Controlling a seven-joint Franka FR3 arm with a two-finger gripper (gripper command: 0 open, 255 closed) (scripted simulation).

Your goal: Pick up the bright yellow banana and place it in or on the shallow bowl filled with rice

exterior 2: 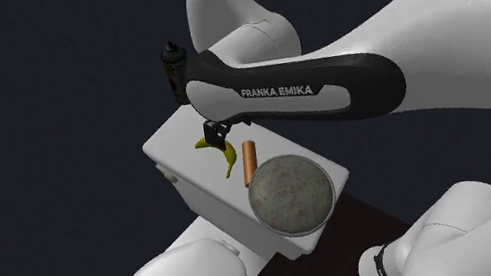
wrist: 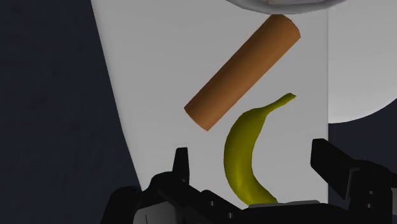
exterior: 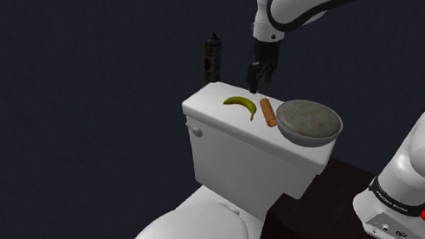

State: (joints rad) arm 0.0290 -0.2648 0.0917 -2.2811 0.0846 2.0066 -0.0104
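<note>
1. Your gripper point(exterior: 257, 81) is hanging over the toilet tank lid point(exterior: 204, 102). Its two black fingers are standing wide apart and holding nothing.
2. The yellow banana point(wrist: 245, 153) is lying flat on the lid right under the gripper. It is between the fingers, and they are not touching it.
3. A brown cylinder point(wrist: 242, 73) is lying just past the banana's thin tip. If you are coming down too far forward, a finger may be bumping it and making it roll.
4. The banana is curved and looks smooth. If you are squeezing it near one end, it may be tipping or slipping out while you are lifting.
5. The lid's edges are running close outside both fingers. If a finger is pushing the banana sideways, it may be sliding off the lid.
6. The bowl of rice point(exterior: 309, 121) is sitting past the cylinder, farther from the gripper. If you are carrying the banana too low, it may be knocking the cylinder or the bowl's rim.
7. A dark bottle point(exterior: 213, 57) is standing near the gripper, on the side away from the bowl. If you are swinging wide, you may be tipping it.
</note>
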